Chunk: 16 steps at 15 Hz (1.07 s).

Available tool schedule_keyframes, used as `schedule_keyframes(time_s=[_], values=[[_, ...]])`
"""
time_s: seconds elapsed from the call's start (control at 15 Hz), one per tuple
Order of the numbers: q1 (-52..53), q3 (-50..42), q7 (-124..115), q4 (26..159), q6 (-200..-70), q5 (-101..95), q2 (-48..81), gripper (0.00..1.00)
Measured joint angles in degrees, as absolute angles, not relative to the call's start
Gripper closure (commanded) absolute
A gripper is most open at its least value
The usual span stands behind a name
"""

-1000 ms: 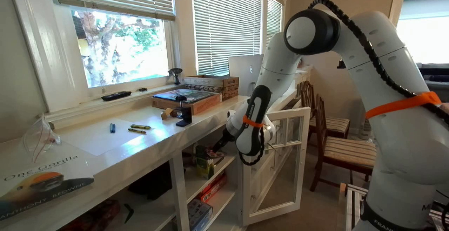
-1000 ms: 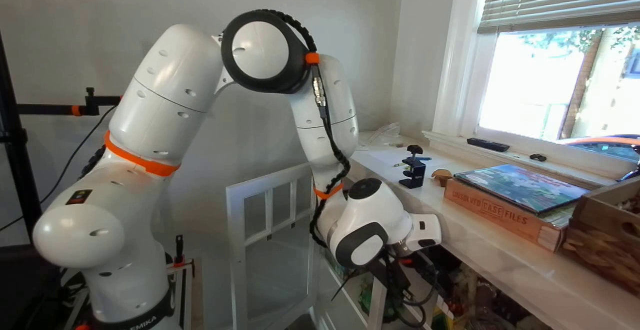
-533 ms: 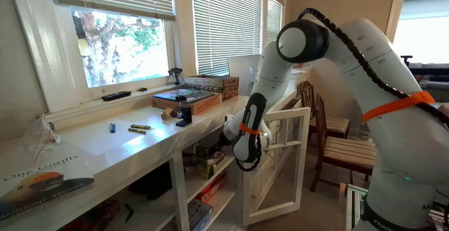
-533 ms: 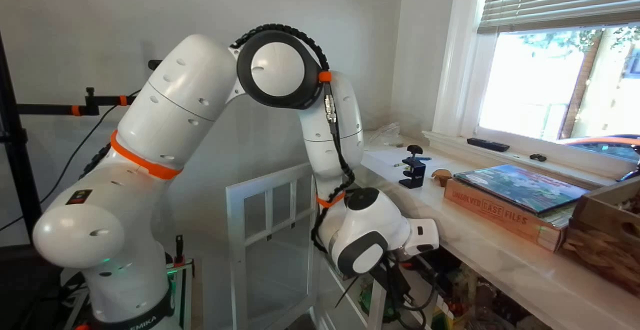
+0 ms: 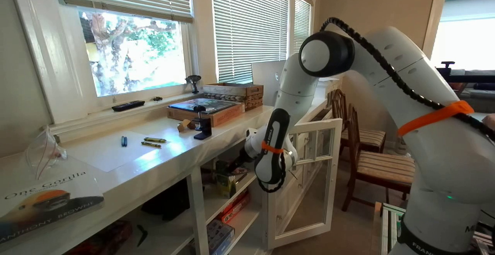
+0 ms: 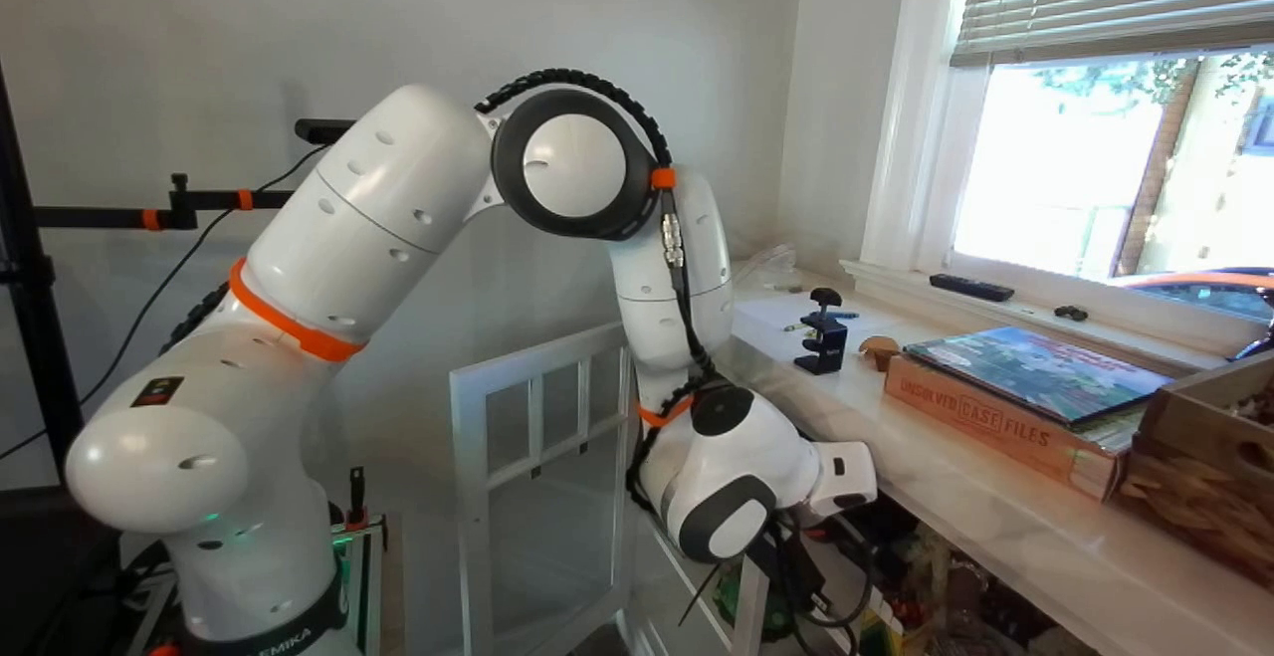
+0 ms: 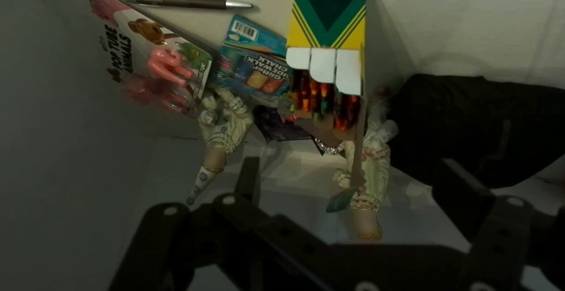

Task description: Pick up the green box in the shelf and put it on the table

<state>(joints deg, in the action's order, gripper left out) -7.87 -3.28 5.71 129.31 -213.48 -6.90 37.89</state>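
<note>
The green box (image 7: 329, 13) is a green and yellow carton with its top open and crayon-like sticks inside. It stands on the upper tier of the white shelf (image 5: 198, 204), and it also shows in an exterior view (image 5: 225, 185). In the wrist view my gripper (image 7: 353, 178) is open, with wide-apart fingers. A green-tipped flap of the box shows between them; whether it is truly between them in depth I cannot tell. In an exterior view my gripper (image 5: 234, 165) is inside the shelf, close to the box's top. The table (image 5: 174, 154) is the white counter above.
Figurines (image 7: 371, 171), a Pop Tube pack (image 7: 150, 57), a chalk pack (image 7: 256, 61), a pen (image 7: 185, 1) and a black item (image 7: 476, 123) lie around the box. The counter overhangs the shelf. The glass door (image 5: 328, 177) stands open beside the arm.
The arm has come down, and my gripper has moved lower and further into the shelf, nearer the top of the green box. The box has not visibly moved.
</note>
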Motion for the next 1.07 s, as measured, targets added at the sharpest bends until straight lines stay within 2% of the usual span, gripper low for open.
schedule_keyframes(time_s=[0.6,0.67,0.73,1.07], values=[[-7.7,-2.7,5.7,125.5,-213.7,-6.9,41.0,0.00],[-7.6,-2.6,5.7,125.1,-213.7,-6.9,41.3,0.25],[-7.5,-2.5,5.7,124.7,-213.7,-7.0,41.6,0.27],[-7.2,-1.9,5.7,123.0,-213.7,-7.0,42.9,0.67]])
